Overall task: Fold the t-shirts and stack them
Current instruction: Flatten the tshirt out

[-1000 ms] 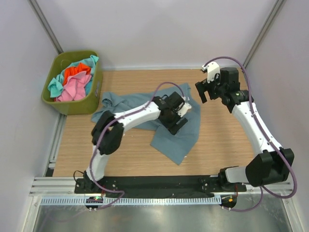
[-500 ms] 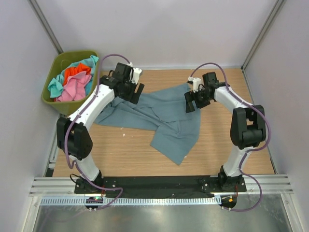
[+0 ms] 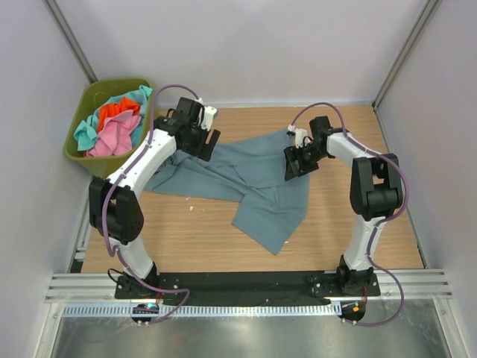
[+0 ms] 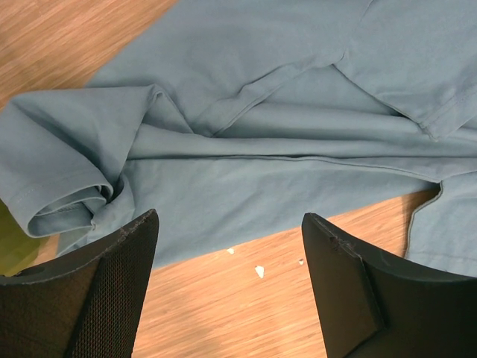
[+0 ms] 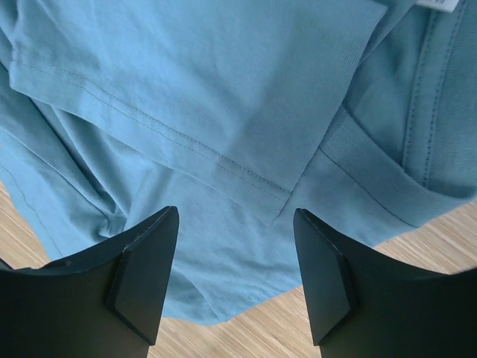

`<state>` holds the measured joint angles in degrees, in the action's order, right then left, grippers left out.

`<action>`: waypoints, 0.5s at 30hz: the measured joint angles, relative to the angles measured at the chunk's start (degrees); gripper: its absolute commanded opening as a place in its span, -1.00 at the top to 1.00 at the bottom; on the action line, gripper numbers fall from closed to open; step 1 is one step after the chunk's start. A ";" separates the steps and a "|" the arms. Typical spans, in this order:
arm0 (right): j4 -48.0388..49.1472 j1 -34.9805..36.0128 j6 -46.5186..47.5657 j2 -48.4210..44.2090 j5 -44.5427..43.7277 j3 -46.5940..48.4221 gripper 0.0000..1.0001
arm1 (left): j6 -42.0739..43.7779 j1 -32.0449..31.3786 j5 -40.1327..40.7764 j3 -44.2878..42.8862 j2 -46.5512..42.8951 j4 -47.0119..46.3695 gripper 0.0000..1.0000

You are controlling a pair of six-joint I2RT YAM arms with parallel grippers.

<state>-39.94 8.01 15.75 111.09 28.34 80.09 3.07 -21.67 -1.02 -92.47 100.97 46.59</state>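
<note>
A slate-blue t-shirt lies crumpled and partly spread on the wooden table. My left gripper hovers open over its far-left edge; in the left wrist view the open gripper frames the shirt's hem and bare wood, holding nothing. My right gripper stands open above the shirt's right side. In the right wrist view the gripper straddles a sleeve hem of the shirt without gripping it. Pink, orange-red and turquoise t-shirts are piled in the bin.
The olive-green bin stands at the back left, touching the shirt's left end. White walls and metal posts close in the table on three sides. Small white crumbs lie on the wood near the left gripper.
The left arm swung from the shirt's middle to its far-left edge, leaving the shirt lying as it was. The right gripper came down onto the shirt's right side and its jaws narrowed somewhat.
</note>
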 measured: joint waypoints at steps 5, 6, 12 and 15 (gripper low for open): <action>-0.74 -0.22 0.00 1.68 0.04 0.00 -0.35 | 0.00 0.00 0.02 0.00 0.59 0.02 -0.57; -0.76 -0.24 0.02 1.84 0.07 0.00 -0.35 | 0.00 0.00 0.02 0.00 0.59 0.02 -0.57; -1.07 -0.26 0.24 3.10 0.11 0.04 -0.27 | 0.00 0.02 1.36 0.00 0.59 0.02 -0.57; -1.49 -0.26 0.44 3.72 0.26 0.61 -0.21 | 0.00 0.02 1.66 0.00 0.61 0.00 -0.57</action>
<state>-41.43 7.75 16.19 114.80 28.60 80.71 3.07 -21.65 0.64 -92.47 101.58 46.59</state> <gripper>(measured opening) 0.623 0.784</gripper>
